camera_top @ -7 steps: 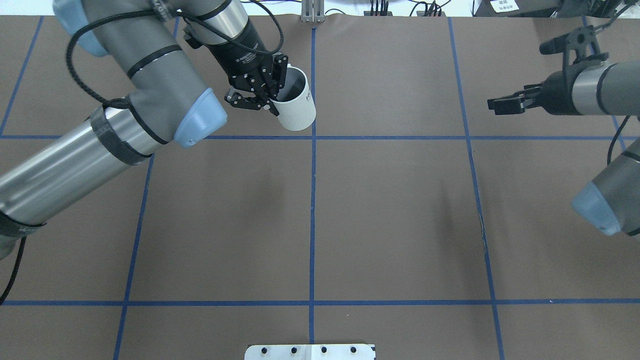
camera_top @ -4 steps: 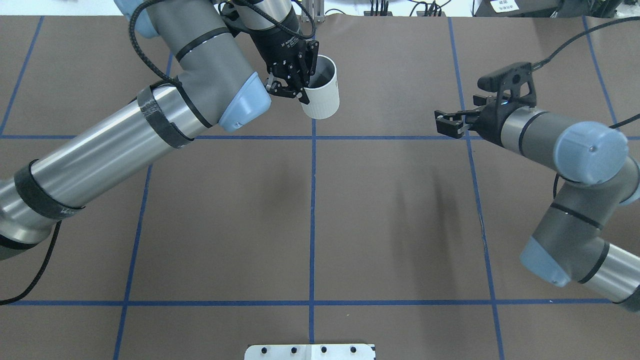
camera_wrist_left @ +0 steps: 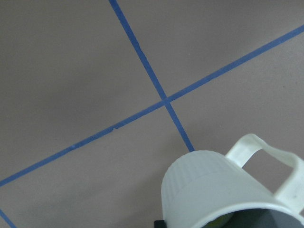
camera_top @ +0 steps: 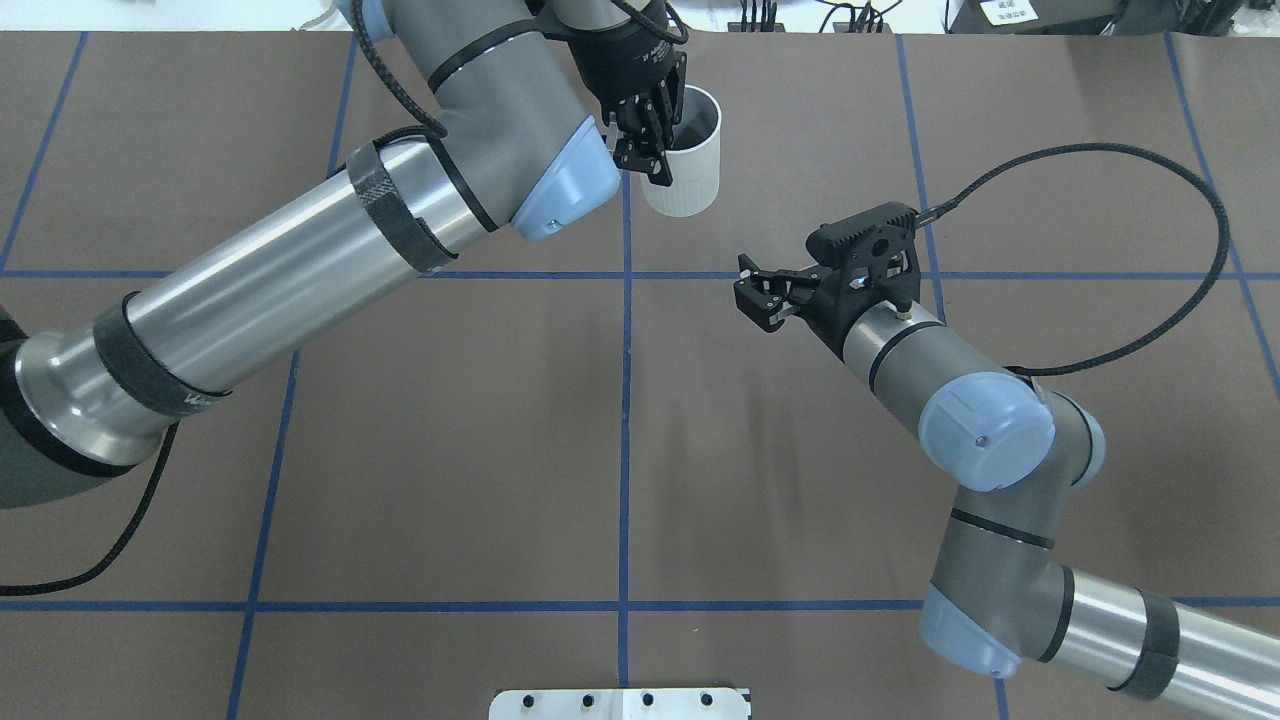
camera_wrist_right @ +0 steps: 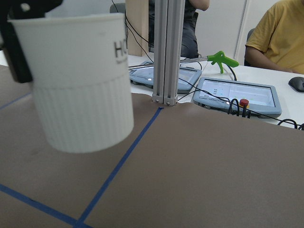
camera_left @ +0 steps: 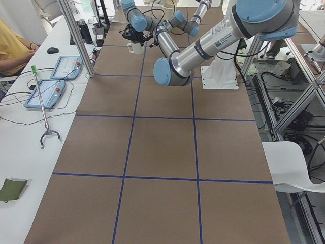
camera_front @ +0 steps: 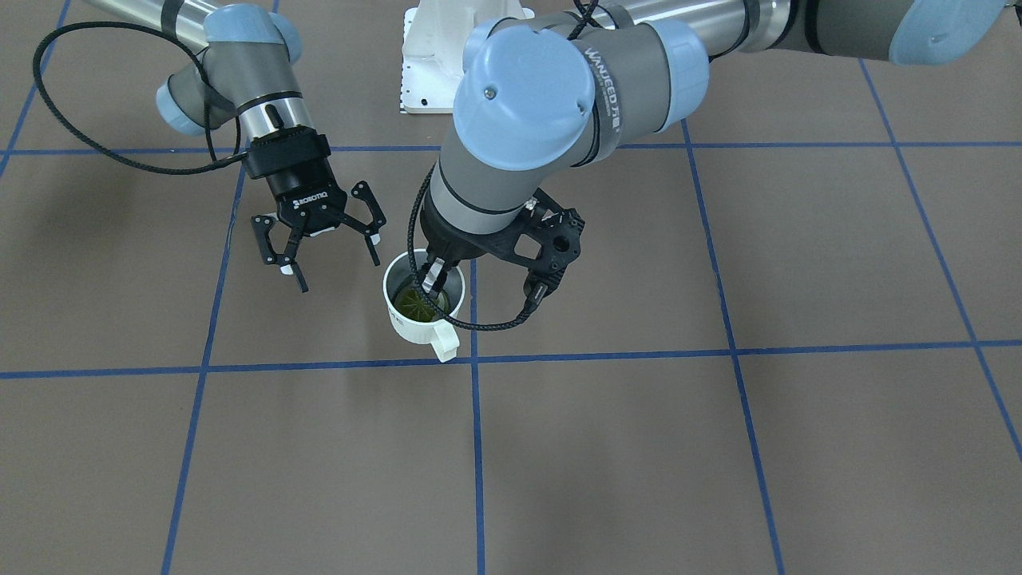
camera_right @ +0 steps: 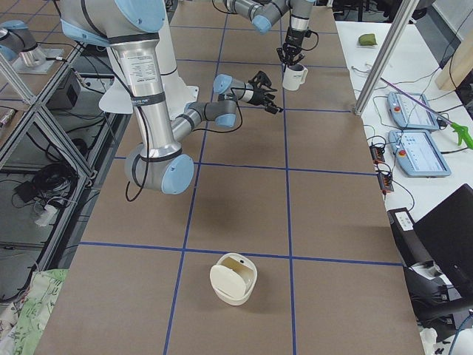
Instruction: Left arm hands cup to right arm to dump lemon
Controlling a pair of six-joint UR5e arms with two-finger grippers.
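- While the left arm's black gripper point(camera_front: 435, 279) pinches the rim of the small cream-white loop-handled mug point(camera_front: 409, 326), the mug hangs upright, clear of the brown table point(camera_top: 800, 480).
- Small yellow-green lemon point(camera_front: 412, 302) lies loose inside it.
- Right arm's black ROBOTIQ gripper point(camera_top: 752, 292): jaws wide, empty, at 5 o'clock of the mug in the overhead view, apart from it.
- Mug looks rigid, light, smooth; likely chips if dropped.
- Suggest gripping the ribbed lower wall, away from the left grip; stay level, since the lemon would roll.
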